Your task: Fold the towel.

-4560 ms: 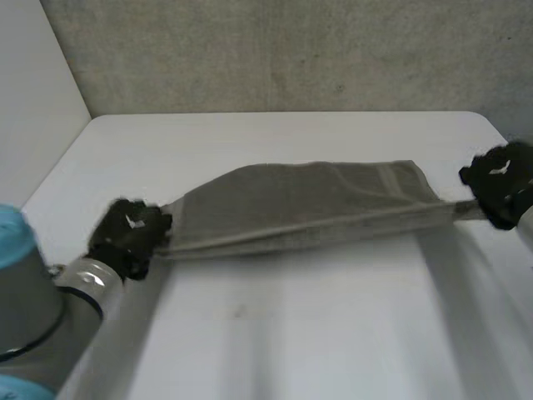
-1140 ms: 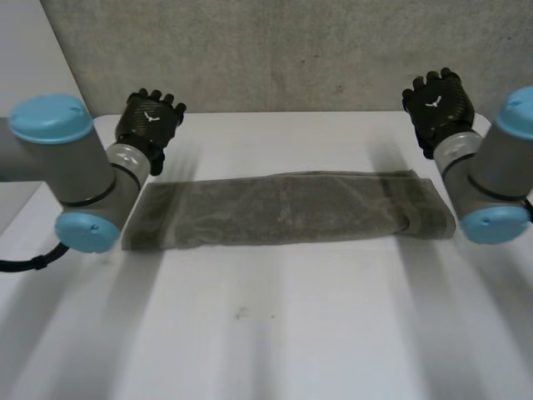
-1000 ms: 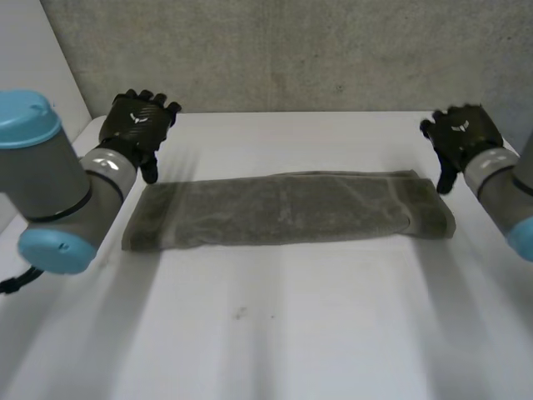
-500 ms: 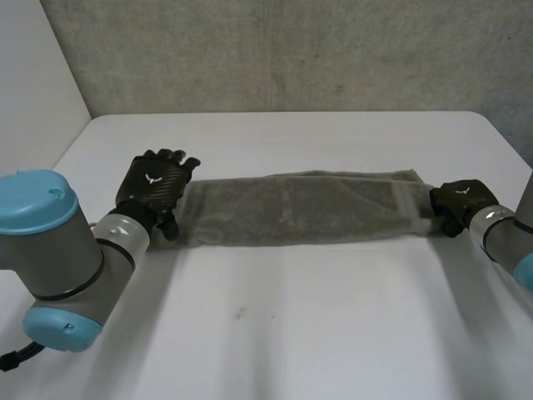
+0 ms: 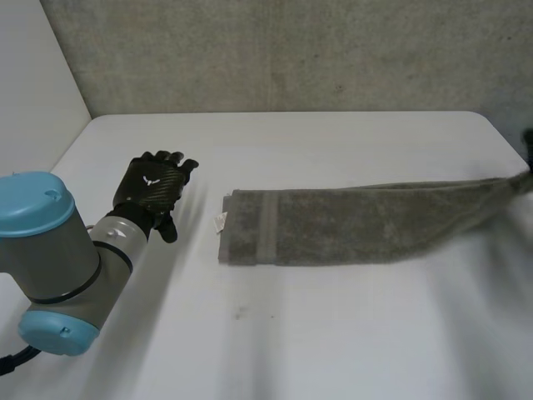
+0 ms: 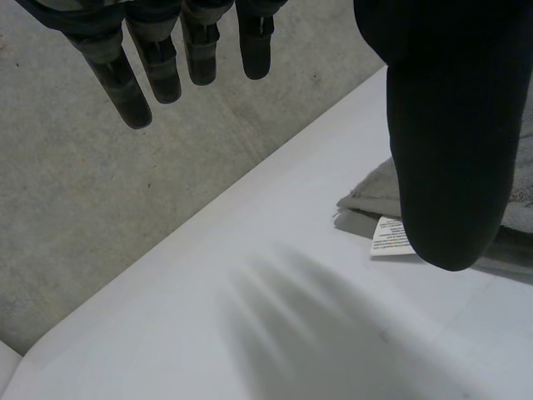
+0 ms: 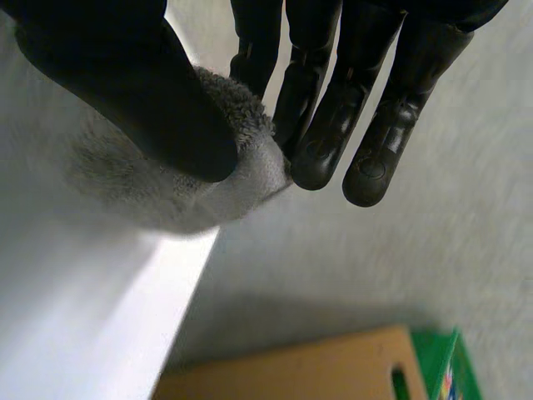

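The grey towel [image 5: 358, 225], folded into a long strip, lies across the white table [image 5: 333, 333], and its right end rises toward the table's right edge. A white label [image 5: 221, 221] sticks out at its left end. My right hand [image 7: 125, 75] is shut on the towel's right end [image 7: 225, 179], which is pinched between the thumb and the fingers [image 7: 333, 108] out past the table's edge. My left hand [image 5: 154, 187] is held open above the table, a short way left of the towel's left end and apart from it. In the left wrist view its thumb [image 6: 450, 125] hangs beside the label [image 6: 391, 236].
A grey wall [image 5: 291, 50] runs behind the table. Beyond the table's right edge, below my right hand, stand a brown cardboard box [image 7: 316, 367] and something green [image 7: 441, 371].
My right hand has shut on the towel's right end and dragged it to the right, past the table's edge. The towel's left end slid away from my left hand, which had opened and moved.
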You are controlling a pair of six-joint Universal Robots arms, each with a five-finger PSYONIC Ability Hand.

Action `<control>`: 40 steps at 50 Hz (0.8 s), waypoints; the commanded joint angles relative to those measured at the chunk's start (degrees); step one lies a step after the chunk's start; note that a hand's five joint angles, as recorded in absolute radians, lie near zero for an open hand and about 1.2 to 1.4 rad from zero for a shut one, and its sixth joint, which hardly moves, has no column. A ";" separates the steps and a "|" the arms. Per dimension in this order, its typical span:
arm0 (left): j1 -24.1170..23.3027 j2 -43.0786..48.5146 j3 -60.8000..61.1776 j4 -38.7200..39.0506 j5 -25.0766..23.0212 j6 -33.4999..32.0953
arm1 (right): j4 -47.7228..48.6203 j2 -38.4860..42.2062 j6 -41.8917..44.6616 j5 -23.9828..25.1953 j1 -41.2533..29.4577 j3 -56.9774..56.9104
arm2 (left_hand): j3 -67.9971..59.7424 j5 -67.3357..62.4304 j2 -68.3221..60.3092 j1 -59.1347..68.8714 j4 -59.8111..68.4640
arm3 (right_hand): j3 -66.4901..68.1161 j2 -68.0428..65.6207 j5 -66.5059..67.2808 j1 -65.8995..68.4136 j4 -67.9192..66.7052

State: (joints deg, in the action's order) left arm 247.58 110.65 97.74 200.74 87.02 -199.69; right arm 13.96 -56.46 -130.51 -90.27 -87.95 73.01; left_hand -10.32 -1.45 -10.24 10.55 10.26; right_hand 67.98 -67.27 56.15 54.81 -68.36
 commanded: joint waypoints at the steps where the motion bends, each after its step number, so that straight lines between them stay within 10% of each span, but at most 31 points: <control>1: -0.08 -0.08 0.08 0.00 0.08 0.00 | 3.36 -2.60 -2.56 7.74 -16.20 0.03 | -0.57 0.56 -0.65 0.34 0.62 | 12.02 -12.73 13.85 25.19 -11.64; 8: 0.01 -0.17 0.61 0.00 0.08 0.00 | 6.79 2.39 5.77 20.12 -33.39 0.73 | -0.40 0.73 -0.48 0.17 0.46 | 12.02 -12.73 13.85 25.19 -11.64; 16: -0.16 -0.17 0.70 0.00 0.16 0.00 | 6.35 12.50 15.62 21.89 -40.98 -0.41 | -0.23 0.90 -0.32 0.00 0.29 | 12.02 -12.73 13.85 25.19 -11.64; 21: -0.25 -0.17 0.52 0.18 -0.01 0.00 | 6.43 12.61 16.69 20.58 -41.33 -0.41 | -0.23 0.90 -0.32 0.00 0.29 | -43.93 43.22 -42.10 -30.77 44.32; 40: -9.73 5.45 -12.12 2.99 -0.01 7.03 | -3.31 -5.94 -27.34 10.91 -22.99 11.71 | -1.07 0.06 -1.15 0.84 1.13 | -57.98 57.27 -56.15 -44.81 58.36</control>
State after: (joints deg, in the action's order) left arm 241.95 112.28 90.67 203.18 87.00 -196.75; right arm 16.74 -60.81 -151.23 -79.40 -118.94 80.54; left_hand -10.08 -1.45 -9.99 10.35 10.05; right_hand 12.10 -12.65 3.25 11.80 -13.29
